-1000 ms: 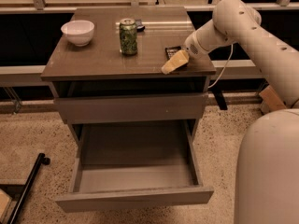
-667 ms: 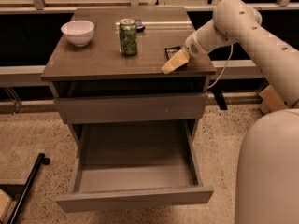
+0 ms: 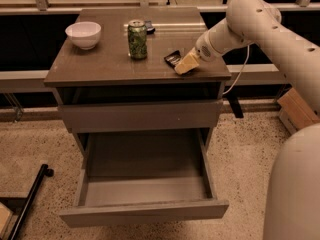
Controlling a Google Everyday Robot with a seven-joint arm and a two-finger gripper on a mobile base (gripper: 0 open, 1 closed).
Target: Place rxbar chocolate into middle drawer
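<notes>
The rxbar chocolate (image 3: 172,58), a small dark flat bar, lies on the cabinet top (image 3: 100,64) near its right front edge. My gripper (image 3: 186,64) is low over the top, right beside the bar on its right and touching or nearly touching it. The middle drawer (image 3: 145,210) is pulled out wide below, and its grey box interior shows nothing inside. A matching plain drawer front (image 3: 140,115) above it is closed.
A green patterned can (image 3: 137,39) stands upright at the middle of the top, left of the bar. A white bowl (image 3: 83,34) sits at the left rear. A small dark object (image 3: 148,27) lies behind the can. A cardboard box (image 3: 297,109) is on the floor at right.
</notes>
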